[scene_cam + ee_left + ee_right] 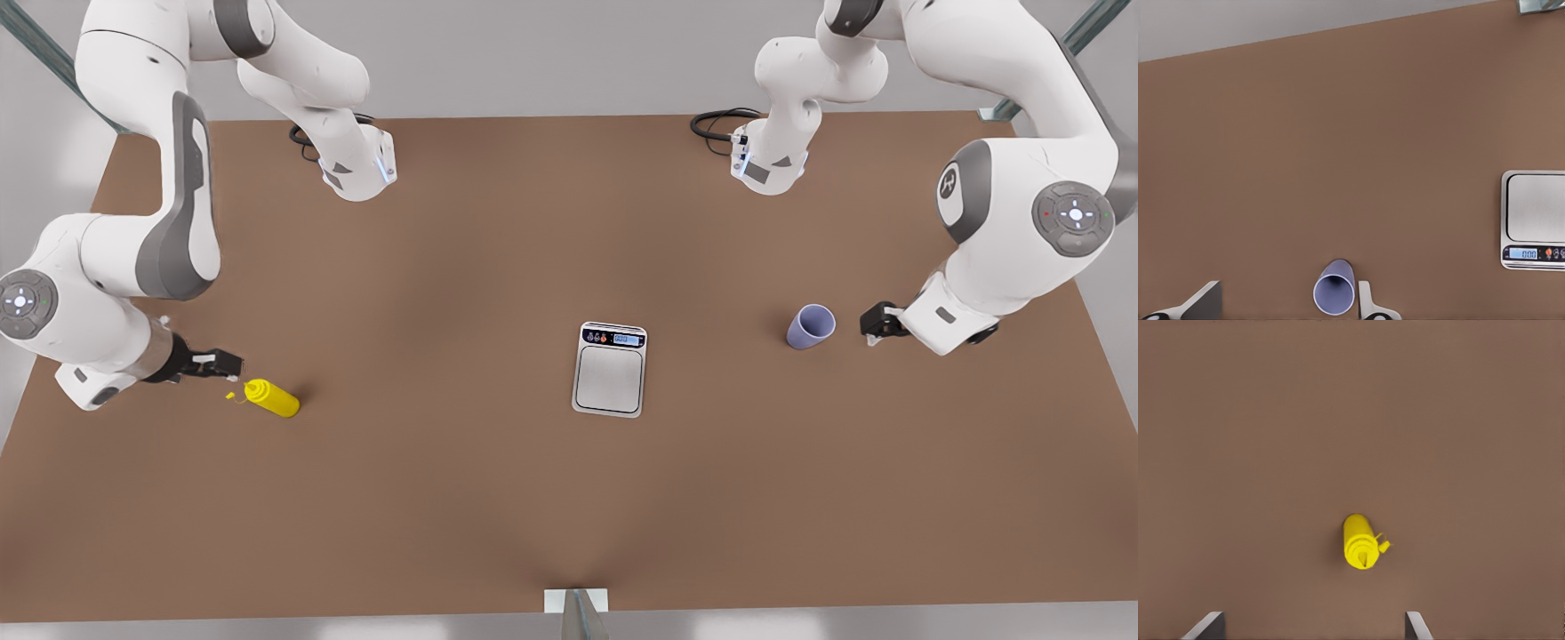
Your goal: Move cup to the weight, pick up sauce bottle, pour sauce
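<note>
1. A brown table (pixel 498 498) spans the front view; two white robot arms reach in, one at that view's left and one at its right.
2. The weight (pixel 610 369), a flat silver-grey scale with a steel platform, black control strip and small blue display, lies flat near the table's middle; nothing rests on it; in the left wrist view the weight (pixel 1534 220) sits well apart from the cup.
3. The left gripper (pixel 873 325) hovers at the front view's right, just beside the cup; its fingers (pixel 1368 303) are spread apart and hold nothing, with the cup between them, close to one finger.
4. The right gripper (pixel 227 366) hovers at the front view's left, just beside the bottle's nozzle end; its fingers (pixel 1415 625) are wide open and empty.
5. The sauce bottle (pixel 272 397), bright yellow, stands upright on the table, well apart from the weight; its pointed nozzle faces the right wrist camera (pixel 1361 541).
6. The cup (pixel 810 326), lavender and handleless, stands upright on the table between the weight and the left gripper; its darker inside shows in the left wrist view (pixel 1334 291).
</note>
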